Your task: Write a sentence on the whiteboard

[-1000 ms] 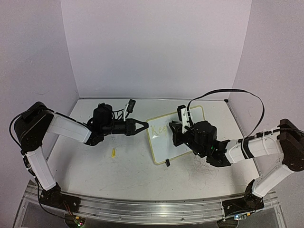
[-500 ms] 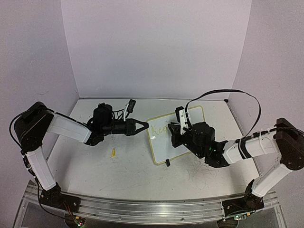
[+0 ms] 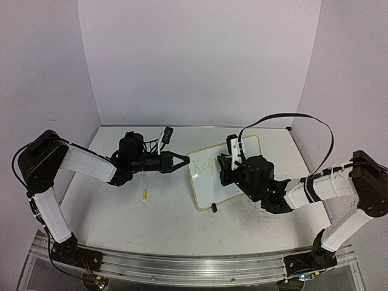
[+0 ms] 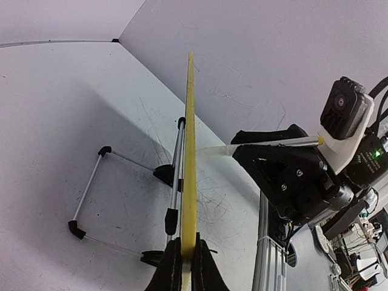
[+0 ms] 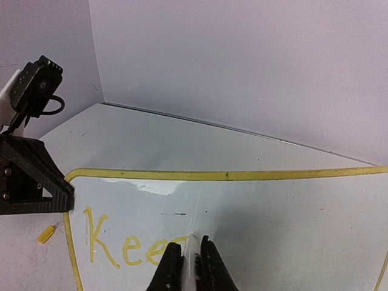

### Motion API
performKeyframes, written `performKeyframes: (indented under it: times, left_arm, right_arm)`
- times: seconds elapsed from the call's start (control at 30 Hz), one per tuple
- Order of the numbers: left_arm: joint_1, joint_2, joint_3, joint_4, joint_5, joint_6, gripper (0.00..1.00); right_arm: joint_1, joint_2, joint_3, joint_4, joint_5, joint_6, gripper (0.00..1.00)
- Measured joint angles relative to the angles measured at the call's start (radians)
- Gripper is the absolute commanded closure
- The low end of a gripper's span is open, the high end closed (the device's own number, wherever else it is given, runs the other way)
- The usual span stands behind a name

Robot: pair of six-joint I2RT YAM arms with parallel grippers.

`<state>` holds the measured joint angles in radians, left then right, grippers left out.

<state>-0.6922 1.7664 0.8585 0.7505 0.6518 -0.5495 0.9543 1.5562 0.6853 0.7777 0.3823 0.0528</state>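
Note:
The whiteboard (image 3: pixel 227 159), white with a yellow-green rim, stands propped on the table. My left gripper (image 3: pixel 185 160) is shut on the whiteboard's left rim; in the left wrist view the rim (image 4: pixel 190 151) runs edge-on between the closed jaws of the gripper (image 4: pixel 188 257). My right gripper (image 3: pixel 225 165) is shut on a white marker (image 5: pixel 193 254) whose tip touches the board face. The sentence (image 5: pixel 130 245) reads "Kee" in yellow-green, with a fourth letter starting at the marker tip. It also shows in the top view (image 3: pixel 205 165).
A small yellow marker cap (image 3: pixel 145 194) lies on the scuffed white tabletop in front of the left arm. The board's wire stand with black clip feet (image 4: pixel 105 150) rests behind it. A black clip foot (image 3: pixel 214 208) marks the board's near corner. Purple walls enclose the table.
My right gripper has shifted slightly along the board with the marker on its face. The left gripper and the board have not moved.

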Motion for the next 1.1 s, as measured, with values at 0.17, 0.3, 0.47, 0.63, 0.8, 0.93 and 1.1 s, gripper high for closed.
performKeyframes:
  times: [0.17, 0.3, 0.47, 0.63, 0.8, 0.93, 1.1]
  left_arm:
    - [0.0, 0.0, 0.0, 0.0, 0.0, 0.0, 1.0]
    - [0.0, 0.0, 0.0, 0.0, 0.0, 0.0, 1.0]
    - [0.0, 0.0, 0.0, 0.0, 0.0, 0.0, 1.0]
    - [0.0, 0.0, 0.0, 0.0, 0.0, 0.0, 1.0]
    - [0.0, 0.0, 0.0, 0.0, 0.0, 0.0, 1.0]
    - [0.0, 0.0, 0.0, 0.0, 0.0, 0.0, 1.0]
    - [0.0, 0.0, 0.0, -0.001, -0.001, 0.001, 0.82]
  right_arm:
    - [0.0, 0.0, 0.0, -0.001, 0.002, 0.009, 1.0]
    - [0.003, 0.0, 0.0, -0.002, 0.004, 0.022, 1.0]
    - [0.012, 0.0, -0.001, -0.015, 0.011, 0.036, 1.0]
    - [0.023, 0.0, -0.004, -0.025, 0.015, 0.05, 1.0]
    - [0.029, 0.0, -0.009, -0.03, 0.005, 0.057, 1.0]
    - [0.031, 0.001, -0.009, -0.03, -0.014, 0.058, 1.0]
    - [0.021, -0.102, -0.049, -0.051, -0.024, 0.06, 1.0]
